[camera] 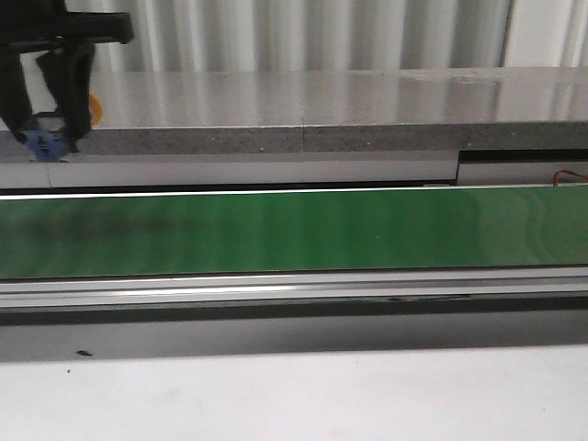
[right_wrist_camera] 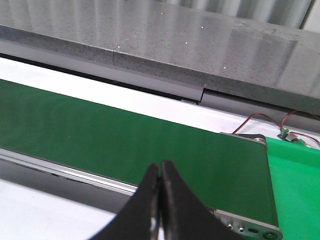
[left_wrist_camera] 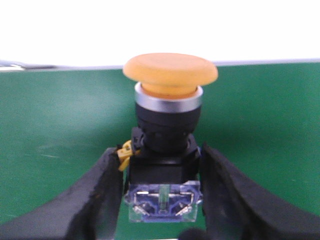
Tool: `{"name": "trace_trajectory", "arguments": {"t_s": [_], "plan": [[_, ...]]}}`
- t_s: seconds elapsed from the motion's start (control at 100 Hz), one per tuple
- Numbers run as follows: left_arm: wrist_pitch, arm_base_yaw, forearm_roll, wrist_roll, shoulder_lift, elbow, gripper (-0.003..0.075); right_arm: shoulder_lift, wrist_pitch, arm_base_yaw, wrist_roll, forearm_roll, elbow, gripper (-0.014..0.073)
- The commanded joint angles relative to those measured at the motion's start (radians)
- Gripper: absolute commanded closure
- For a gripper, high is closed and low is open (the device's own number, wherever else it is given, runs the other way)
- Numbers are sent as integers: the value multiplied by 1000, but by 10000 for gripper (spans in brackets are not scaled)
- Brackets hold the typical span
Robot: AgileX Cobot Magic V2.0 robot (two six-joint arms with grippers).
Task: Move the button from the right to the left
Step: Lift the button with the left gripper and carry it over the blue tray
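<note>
One button (left_wrist_camera: 167, 135), gripped at its base by the left claw (left_wrist_camera: 162, 187), up at far left over the green belt (camera: 294, 230). Right claw (right_wrist_camera: 160, 200) is pinched closed on nothing in front of the belt. Beyond it, a grey stone ledge (camera: 322, 110), then corrugated wall (camera: 322, 32).

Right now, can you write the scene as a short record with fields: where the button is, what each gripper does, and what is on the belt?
button: yellow-orange cap, black collar, clear blue block; the button sits between the left gripper's fingers
left gripper: the left gripper is shut on the button, at the far left of the front view, above the green belt
right gripper: the right gripper is shut, holding nothing, short of the belt's near edge
belt: nothing lies on the visible part
grey ledge: the grey ledge runs behind the belt
</note>
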Motion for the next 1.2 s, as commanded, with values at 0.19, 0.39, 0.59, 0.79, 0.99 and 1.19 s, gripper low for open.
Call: {"name": "trace_trajectory", "arguments": {"t_s": [0.19, 0.39, 0.59, 0.79, 0.99, 1.19], "plan": [[35, 193, 0, 237, -64, -31, 596, 8, -78, 3, -12, 6, -24, 662], [35, 353, 18, 311, -62, -14, 596, 8, -78, 3, -12, 6, -24, 662], [35, 500, 75, 364, -62, 34, 596, 8, -78, 3, -12, 6, -24, 662], [31, 621, 73, 446, -58, 69, 596, 8, -78, 3, -12, 6, -24, 662], [-55, 683, 55, 544, -58, 132, 596, 8, -78, 3, -12, 6, -24, 662], [-181, 691, 22, 565, -56, 212, 595, 8, -78, 3, -12, 6, -24, 662]]}}
